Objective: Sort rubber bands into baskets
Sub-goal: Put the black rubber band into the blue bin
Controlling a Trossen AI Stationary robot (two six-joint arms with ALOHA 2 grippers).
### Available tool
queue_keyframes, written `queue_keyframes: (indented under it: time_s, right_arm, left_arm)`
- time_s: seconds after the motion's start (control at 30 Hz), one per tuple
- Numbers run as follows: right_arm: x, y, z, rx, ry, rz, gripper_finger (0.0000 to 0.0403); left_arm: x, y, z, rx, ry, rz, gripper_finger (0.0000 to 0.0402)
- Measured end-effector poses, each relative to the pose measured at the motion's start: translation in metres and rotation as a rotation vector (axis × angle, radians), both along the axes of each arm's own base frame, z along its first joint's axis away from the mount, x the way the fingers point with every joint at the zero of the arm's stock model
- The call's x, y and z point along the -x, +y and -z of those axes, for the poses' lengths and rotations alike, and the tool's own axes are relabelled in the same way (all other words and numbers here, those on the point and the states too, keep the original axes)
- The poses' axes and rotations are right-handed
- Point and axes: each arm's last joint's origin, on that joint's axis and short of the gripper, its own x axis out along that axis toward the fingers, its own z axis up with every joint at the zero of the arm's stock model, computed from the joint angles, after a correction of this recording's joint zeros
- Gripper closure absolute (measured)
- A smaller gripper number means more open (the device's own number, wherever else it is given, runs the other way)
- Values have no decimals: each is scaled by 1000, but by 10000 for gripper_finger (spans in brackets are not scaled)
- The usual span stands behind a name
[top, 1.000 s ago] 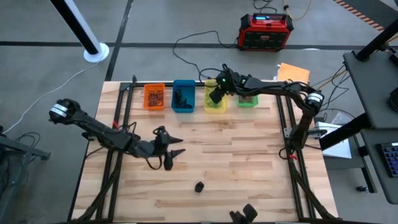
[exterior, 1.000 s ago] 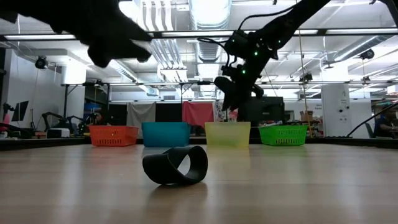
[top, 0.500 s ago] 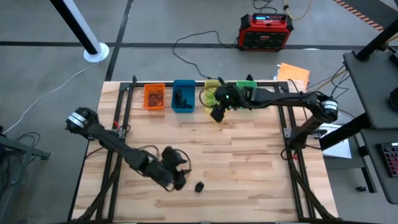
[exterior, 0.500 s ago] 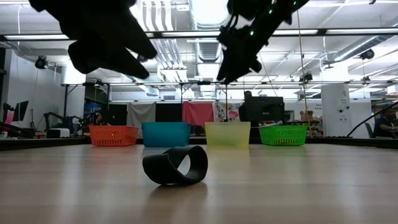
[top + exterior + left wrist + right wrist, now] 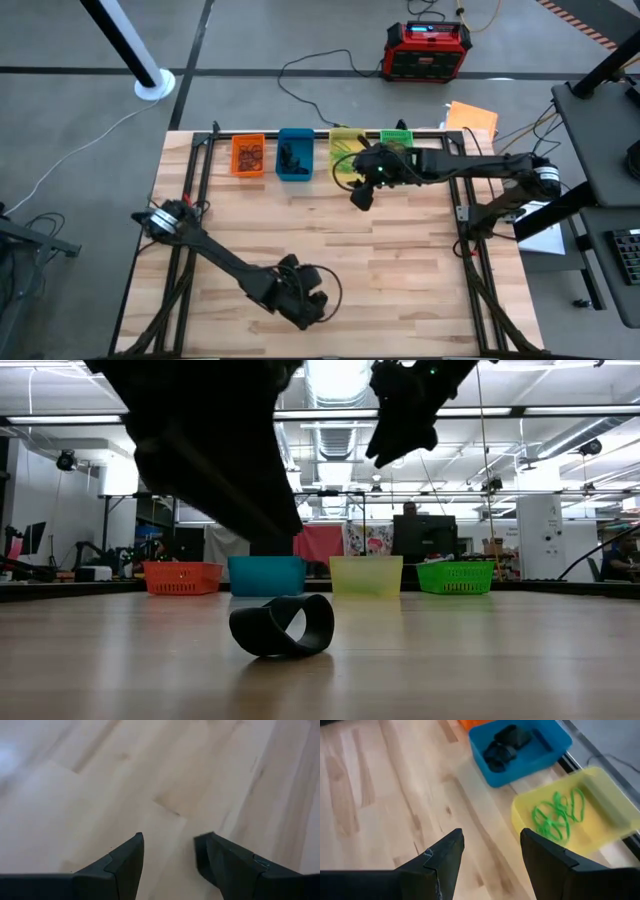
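Left gripper (image 5: 305, 307), jaws apart, empty, poised over wide black rubber band (image 5: 282, 626) on wooden table (image 5: 400, 260), far from small yellow plastic basket (image 5: 345, 158). Right gripper (image 5: 360, 196), released, near basket. Judgement: descend straight, straddle band, pinch firmly.

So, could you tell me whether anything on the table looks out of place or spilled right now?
Only one item: a black rubber band lies loose on the bare table, well short of the row of baskets. The left gripper hangs over it, fingers open. Nothing looks spilled or damaged.
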Motion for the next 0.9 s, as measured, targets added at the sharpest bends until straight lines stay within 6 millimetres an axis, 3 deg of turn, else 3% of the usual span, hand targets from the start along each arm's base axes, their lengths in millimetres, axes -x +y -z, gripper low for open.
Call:
queue_keyframes:
  time_s: [0.2, 0.43, 0.63, 0.9]
  right_arm:
    - [12, 2, 0, -37, 64, 29, 211]
    - [11, 2, 5, -44, 91, 33, 211]
    - [10, 2, 7, -43, 89, 31, 211]
    - [10, 2, 10, -42, 86, 31, 211]
  left_arm:
    - [-6, -12, 15, 35, 59, 37, 202]
    - [-4, -19, 14, 15, 61, 101, 202]
    - [-6, -23, 38, -32, 63, 189, 202]
    - [-7, -25, 52, -85, 79, 232, 216]
